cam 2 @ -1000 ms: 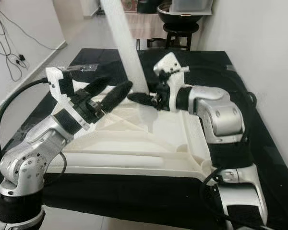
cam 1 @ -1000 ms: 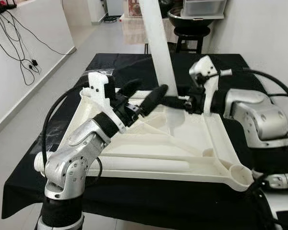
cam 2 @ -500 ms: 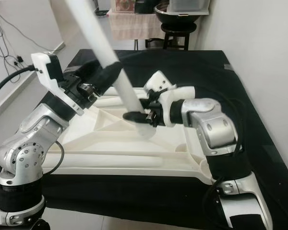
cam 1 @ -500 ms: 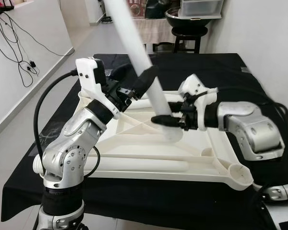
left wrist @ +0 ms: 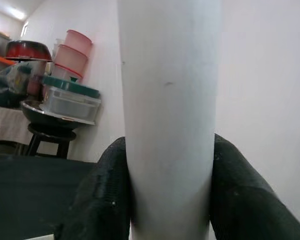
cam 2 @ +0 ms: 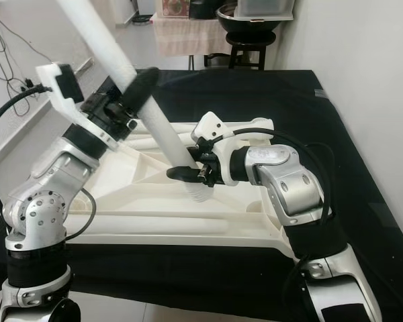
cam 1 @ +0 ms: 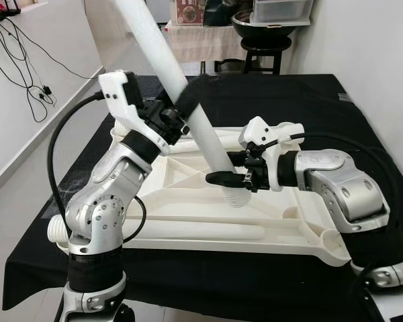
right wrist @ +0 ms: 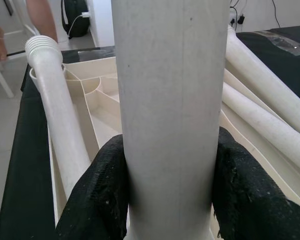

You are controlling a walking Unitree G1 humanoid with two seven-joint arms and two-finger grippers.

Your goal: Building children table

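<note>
Since a moment ago the long white plastic table leg (cam 1: 188, 114) tips from near upright to a steep lean, top toward my left, and my right hand drops lower along it. Its ribbed lower end hangs just above the upturned white plastic table top (cam 1: 282, 228) lying on the black-draped tabletop (cam 1: 309, 94). My left hand (cam 1: 180, 111) pinches it higher up; my right hand (cam 1: 221, 177), nearer the ribbed end, pinches just above it. A free corner socket (cam 1: 332, 240) lies nearer my right arm.
</note>
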